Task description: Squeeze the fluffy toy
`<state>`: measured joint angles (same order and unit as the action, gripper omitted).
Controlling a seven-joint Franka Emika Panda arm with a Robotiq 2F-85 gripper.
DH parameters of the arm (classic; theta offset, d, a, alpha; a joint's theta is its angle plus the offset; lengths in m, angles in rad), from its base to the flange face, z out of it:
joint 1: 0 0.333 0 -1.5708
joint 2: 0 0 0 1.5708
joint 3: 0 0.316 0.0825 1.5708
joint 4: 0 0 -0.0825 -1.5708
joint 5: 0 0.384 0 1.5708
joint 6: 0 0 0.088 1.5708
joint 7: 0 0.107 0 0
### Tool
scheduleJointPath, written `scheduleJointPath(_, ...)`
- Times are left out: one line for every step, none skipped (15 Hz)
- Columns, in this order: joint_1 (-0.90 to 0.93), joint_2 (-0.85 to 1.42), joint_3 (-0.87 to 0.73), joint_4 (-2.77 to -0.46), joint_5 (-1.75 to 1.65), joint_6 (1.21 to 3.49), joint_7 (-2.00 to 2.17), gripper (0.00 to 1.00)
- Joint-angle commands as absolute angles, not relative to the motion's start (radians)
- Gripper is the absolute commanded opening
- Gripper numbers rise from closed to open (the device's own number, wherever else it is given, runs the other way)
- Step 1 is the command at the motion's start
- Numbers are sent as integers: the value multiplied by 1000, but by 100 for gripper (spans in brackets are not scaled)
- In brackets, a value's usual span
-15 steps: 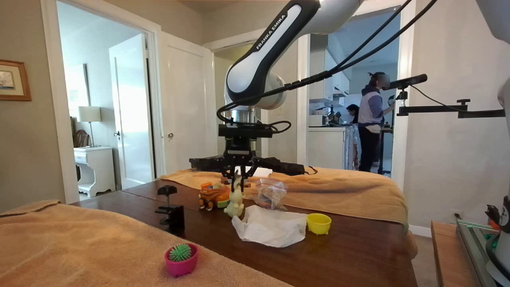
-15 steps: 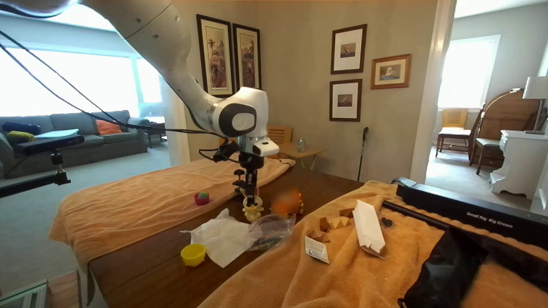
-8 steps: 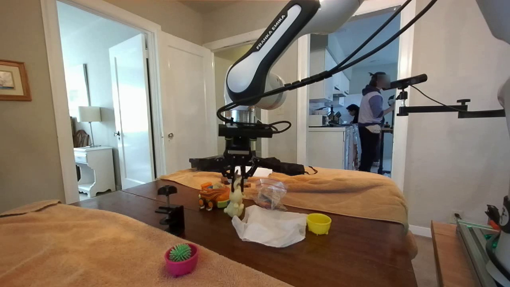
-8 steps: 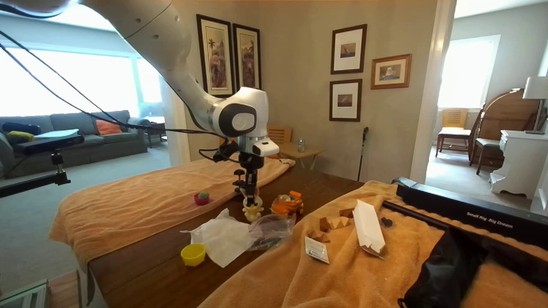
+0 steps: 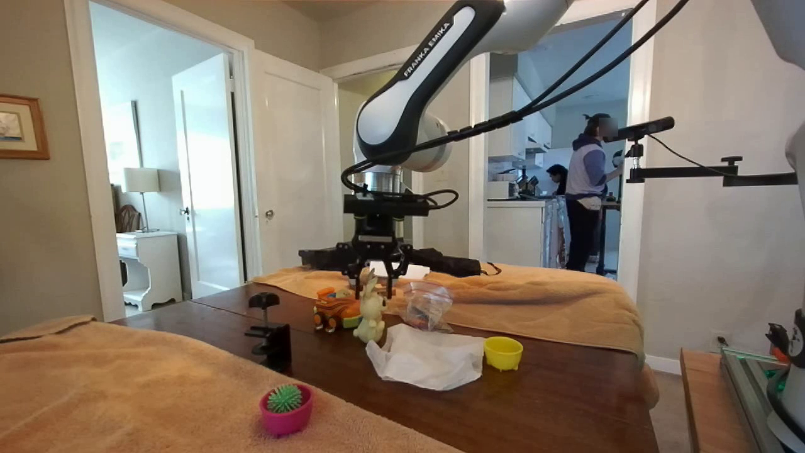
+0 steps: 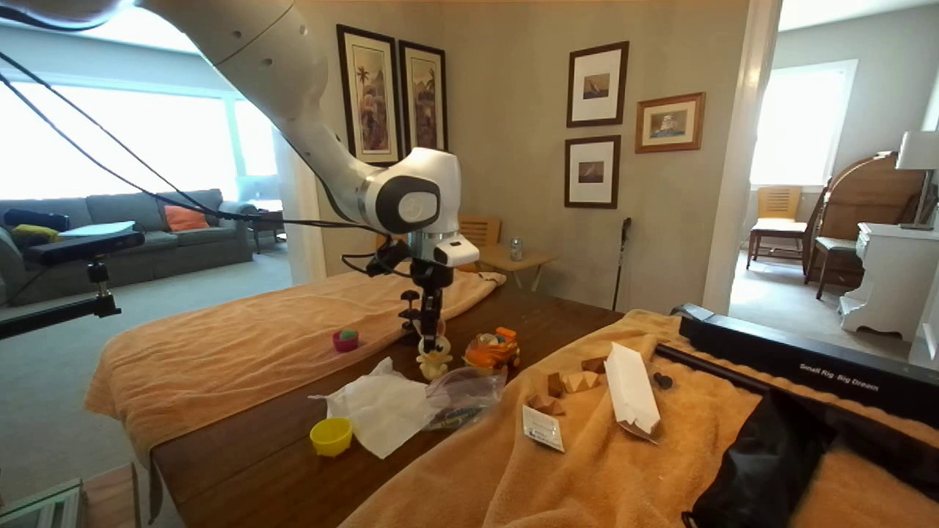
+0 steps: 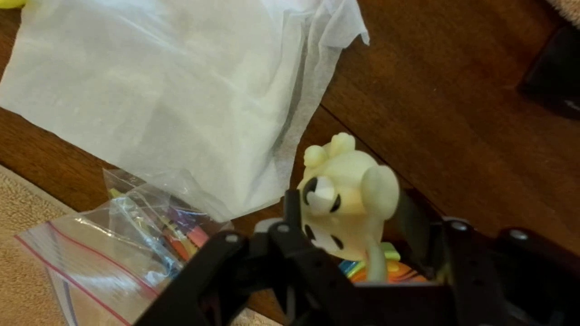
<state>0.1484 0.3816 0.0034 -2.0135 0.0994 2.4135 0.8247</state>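
Note:
A pale cream rabbit toy [image 5: 371, 318] stands upright on the dark wooden table, and it shows in both exterior views [image 6: 434, 364]. My gripper [image 5: 373, 296] points straight down over it, with its jaws apart on either side of the toy's ears and upper head. In the wrist view the toy [image 7: 346, 203] lies between the two fingers [image 7: 292, 210]; a gap shows on the right finger's side, and the left finger is very close to the head, contact unclear. A green spiky ball [image 5: 285, 399] sits in a pink cup [image 5: 286, 420] on the orange towel, away from the gripper.
An orange toy car [image 6: 491, 353] stands close beside the rabbit. A clear plastic bag [image 5: 427, 305], white paper [image 5: 434, 360] and a yellow cup [image 5: 503, 353] lie on the other side. A black clamp [image 5: 272, 333] sits at the table edge. Orange towels [image 6: 249, 330] cover both sides.
A second and half a second ago the fingers were close together on the toy's head; now they have spread apart and their tips sit slightly higher. The rabbit still stands in place.

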Motion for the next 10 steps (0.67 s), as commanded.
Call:
scheduleJointPath(152, 390, 1, -1989, 112, 2388, 838, 91)
scheduleJointPath(152, 390, 0, -1989, 112, 2386, 838, 99)
scheduleJointPath(153, 391, -1, -1989, 111, 2387, 841, 99)
scheduleJointPath(153, 391, -2, -1989, 110, 2387, 842, 100)
scheduleJointPath(153, 391, -2, -1989, 110, 2387, 842, 100)
scheduleJointPath(154, 391, -3, -1989, 109, 2387, 843, 100)
scheduleJointPath(154, 391, -3, -1989, 109, 2387, 843, 100)
scheduleJointPath(154, 391, -3, -1989, 108, 2387, 844, 100)
scheduleJointPath(155, 391, -5, -1989, 106, 2389, 846, 100)
scheduleJointPath(156, 389, -6, -1990, 103, 2386, 848, 100)
